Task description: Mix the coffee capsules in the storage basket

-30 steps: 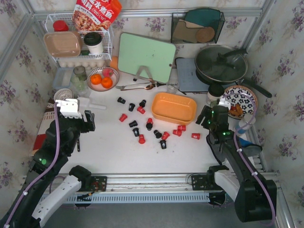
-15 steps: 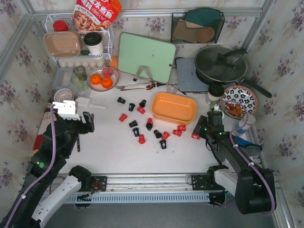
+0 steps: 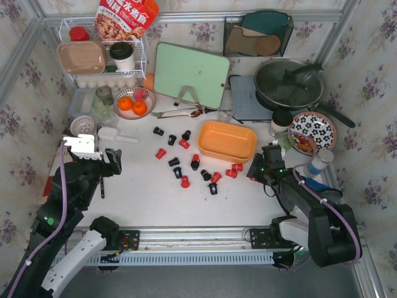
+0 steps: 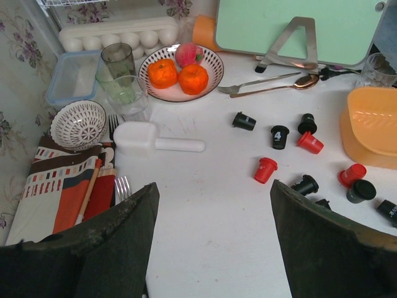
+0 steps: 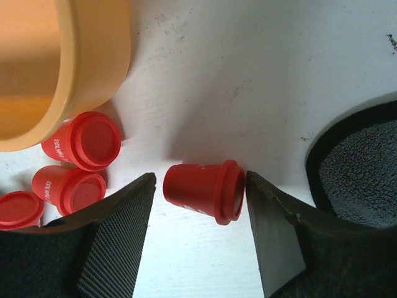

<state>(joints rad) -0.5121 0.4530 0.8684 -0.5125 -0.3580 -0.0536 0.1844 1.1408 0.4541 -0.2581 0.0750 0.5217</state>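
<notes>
On the table [image 3: 142, 205], 3 red capsules [image 5: 84, 141] crowd right tool [image 5: 197, 181].

The orange basket [image 5: 93, 68] runs off the top and left edges of the right wrist view; a red capsule [image 5: 15, 210] at lower left is cut by that left edge; from above, the right end effector [image 3: 260, 169] covers the lying capsule [image 5: 205, 189] between its fingers [image 5: 118, 248]; the capsules' white print [image 5: 57, 148] is unreadably small.
</notes>
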